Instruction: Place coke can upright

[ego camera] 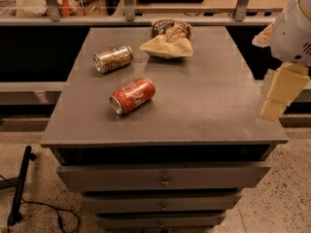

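The coke can (132, 95) is red with white script and lies on its side on the grey cabinet top (209, 101), left of centre, its silver end facing front left. My gripper (275, 97) hangs at the right edge of the view, beside the cabinet's right edge and well to the right of the can. It is not touching the can and holds nothing that I can see.
A brown-and-tan can (113, 58) lies on its side at the back left. A chip bag (167, 40) rests at the back centre. Drawers (164, 178) face front below the top. A black stand and cable (19, 188) are on the floor at left.
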Tool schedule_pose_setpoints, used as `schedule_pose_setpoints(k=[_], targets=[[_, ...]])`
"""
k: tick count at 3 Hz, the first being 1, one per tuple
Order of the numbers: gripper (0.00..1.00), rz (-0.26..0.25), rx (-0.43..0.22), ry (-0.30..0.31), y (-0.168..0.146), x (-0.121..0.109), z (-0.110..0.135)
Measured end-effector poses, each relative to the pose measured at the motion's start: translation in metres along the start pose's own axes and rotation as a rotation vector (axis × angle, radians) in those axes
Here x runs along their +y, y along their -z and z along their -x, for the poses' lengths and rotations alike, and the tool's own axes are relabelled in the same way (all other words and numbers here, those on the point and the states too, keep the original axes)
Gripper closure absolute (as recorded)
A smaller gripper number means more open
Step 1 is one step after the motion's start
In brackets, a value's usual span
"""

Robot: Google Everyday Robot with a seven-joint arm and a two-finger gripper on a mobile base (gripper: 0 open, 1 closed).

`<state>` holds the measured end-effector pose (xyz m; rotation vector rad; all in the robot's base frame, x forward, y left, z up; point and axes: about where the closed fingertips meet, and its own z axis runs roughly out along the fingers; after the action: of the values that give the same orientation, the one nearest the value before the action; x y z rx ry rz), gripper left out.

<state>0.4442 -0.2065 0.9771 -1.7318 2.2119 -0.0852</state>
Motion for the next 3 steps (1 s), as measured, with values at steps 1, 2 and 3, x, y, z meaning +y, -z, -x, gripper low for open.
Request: schedule_pose_setpoints(k=[1, 2, 3], targets=[[0.00, 0.019, -0.030, 0.082, -0.009, -0.002, 0.024], [0.00, 0.047, -0.056, 0.226, -0.022, -0.007, 0.056], [0.00, 0.065, -0.095, 0.389, -0.040, -0.012, 0.095]])
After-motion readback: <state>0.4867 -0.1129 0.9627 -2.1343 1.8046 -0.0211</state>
